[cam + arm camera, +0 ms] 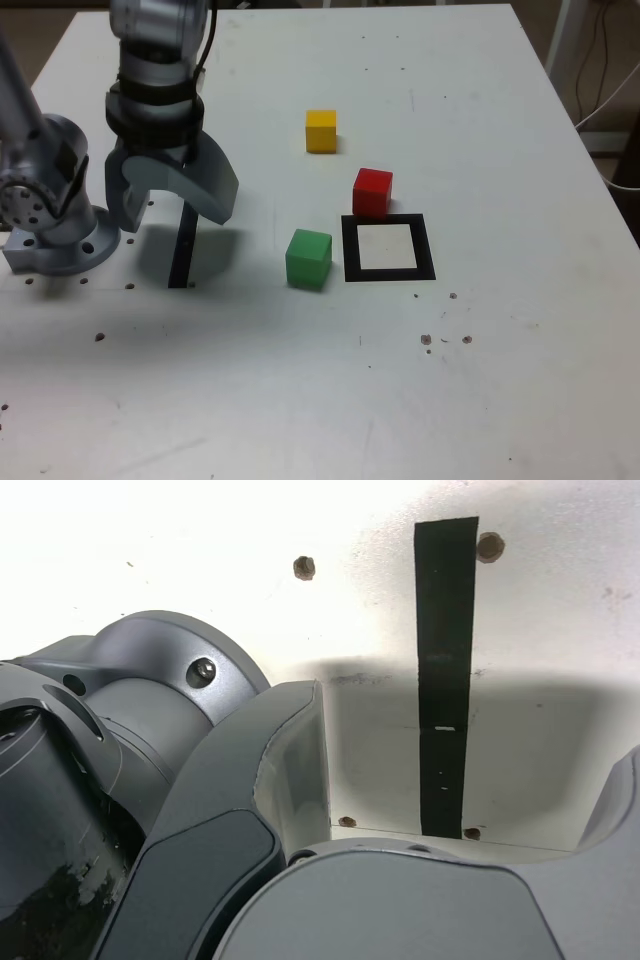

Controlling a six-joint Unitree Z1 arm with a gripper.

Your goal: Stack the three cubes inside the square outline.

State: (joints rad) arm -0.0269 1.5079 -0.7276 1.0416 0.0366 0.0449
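Three cubes rest on the white table in the exterior view. The yellow cube (321, 131) is farthest back, and the red cube (372, 192) stands at the far left corner of the square outline (389, 272), just outside it. The green cube (308, 259) sits close beside the outline on the exterior view's left. The outline's white centre holds nothing. My gripper (170, 205) hangs open and empty well to the left of the cubes, above a narrow black strip (182, 250). In the wrist view the gripper (460, 780) is spread wide over the strip (445, 680); no cube shows there.
The arm's grey base (50, 225) is bolted at the exterior view's left edge. Small screw holes (304, 568) dot the table. Cables (610, 100) hang beyond the table's right edge.
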